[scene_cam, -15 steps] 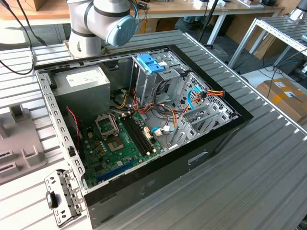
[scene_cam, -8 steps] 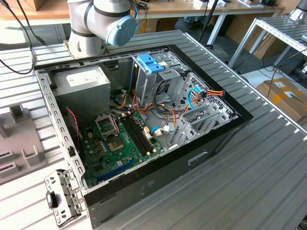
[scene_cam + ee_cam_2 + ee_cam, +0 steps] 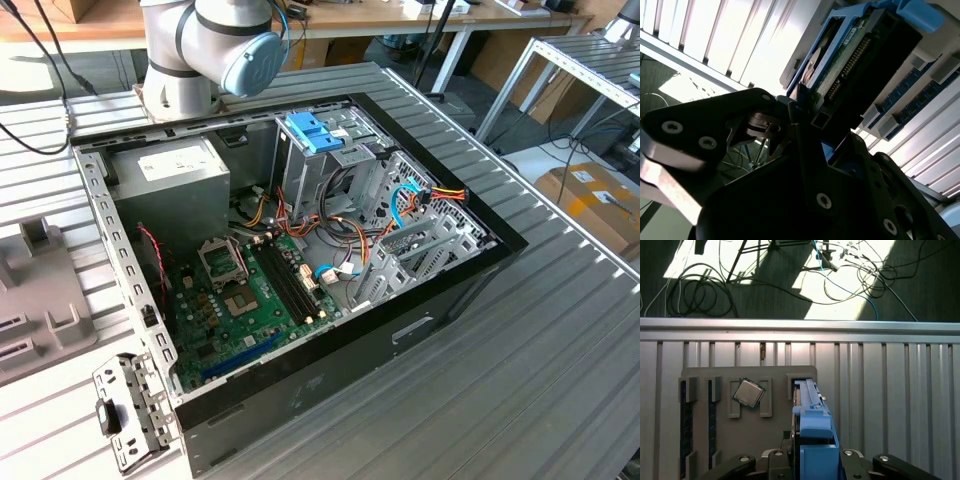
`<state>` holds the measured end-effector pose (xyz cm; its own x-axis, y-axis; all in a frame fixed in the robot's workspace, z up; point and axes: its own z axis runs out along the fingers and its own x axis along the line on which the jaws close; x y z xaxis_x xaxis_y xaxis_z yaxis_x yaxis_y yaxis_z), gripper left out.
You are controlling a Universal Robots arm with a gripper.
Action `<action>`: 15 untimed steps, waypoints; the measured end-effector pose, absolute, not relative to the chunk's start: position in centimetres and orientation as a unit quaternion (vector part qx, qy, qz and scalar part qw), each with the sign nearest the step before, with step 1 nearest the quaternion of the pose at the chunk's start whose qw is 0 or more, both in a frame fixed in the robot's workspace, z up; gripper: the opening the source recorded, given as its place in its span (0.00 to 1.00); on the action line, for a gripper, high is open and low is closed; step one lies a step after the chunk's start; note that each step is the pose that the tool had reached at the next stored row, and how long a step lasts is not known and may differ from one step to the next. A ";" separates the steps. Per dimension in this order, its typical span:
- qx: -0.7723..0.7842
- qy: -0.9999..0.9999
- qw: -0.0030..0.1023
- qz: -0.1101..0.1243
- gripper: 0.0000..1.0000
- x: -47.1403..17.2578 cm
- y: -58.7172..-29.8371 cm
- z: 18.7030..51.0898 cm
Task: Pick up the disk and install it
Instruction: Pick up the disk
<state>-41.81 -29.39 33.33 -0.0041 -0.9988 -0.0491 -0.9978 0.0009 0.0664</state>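
The flat rectangular disk [image 3: 815,432] has bright blue plastic rails. The gripper [image 3: 812,462] is black, the ribbed metal desk [image 3: 900,390] pale grey, the flat circuit board [image 3: 240,300] green.

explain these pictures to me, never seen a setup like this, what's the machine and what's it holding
It is a robot arm with a gripper. The exterior view, from a camera off the arm, shows its base beside an open computer case on a metal table. Both wrist views come from cameras on the arm. In them the gripper is closed on the disk, a dark drive in a blue carrier, over a grey tray holding a chip.
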 end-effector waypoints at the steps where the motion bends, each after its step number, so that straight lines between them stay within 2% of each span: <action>1: 0.706 -0.707 0.006 -0.041 0.36 -41.8 -29.4 33.4; 15: 0.706 -0.707 0.005 -0.042 0.36 -41.8 -29.5 34.8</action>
